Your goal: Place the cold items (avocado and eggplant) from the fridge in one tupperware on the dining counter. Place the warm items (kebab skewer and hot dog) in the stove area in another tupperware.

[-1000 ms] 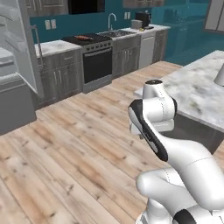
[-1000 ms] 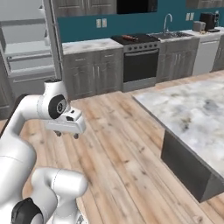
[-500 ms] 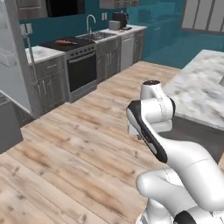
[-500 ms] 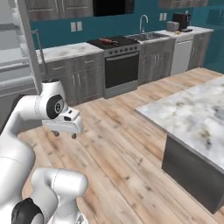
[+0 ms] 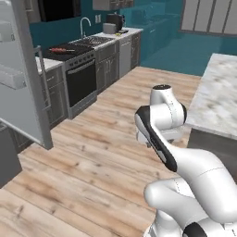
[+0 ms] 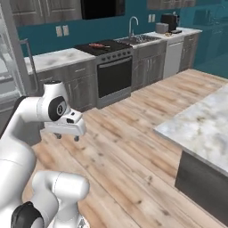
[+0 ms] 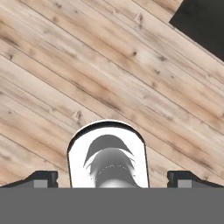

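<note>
Nothing packed yet: tool (image 6: 67, 136) spread wide and empty over bare wood floor (image 7: 109, 65), kebab skewer (image 6: 99, 45) on stove (image 6: 109, 49) well off, marble bench (image 6: 205, 127) bare, everything left.

Black stove (image 6: 113, 67), sink faucet (image 6: 132, 26), open fridge door (image 5: 25, 78), wood floor (image 7: 109, 74).

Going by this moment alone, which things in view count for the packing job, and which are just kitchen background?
Job:
stove with reddish food on it, too small to identify
open fridge door
dining counter
gripper, open, holding nothing

Background:
sink faucet
dishwasher
coffee machine
wood floor
</note>
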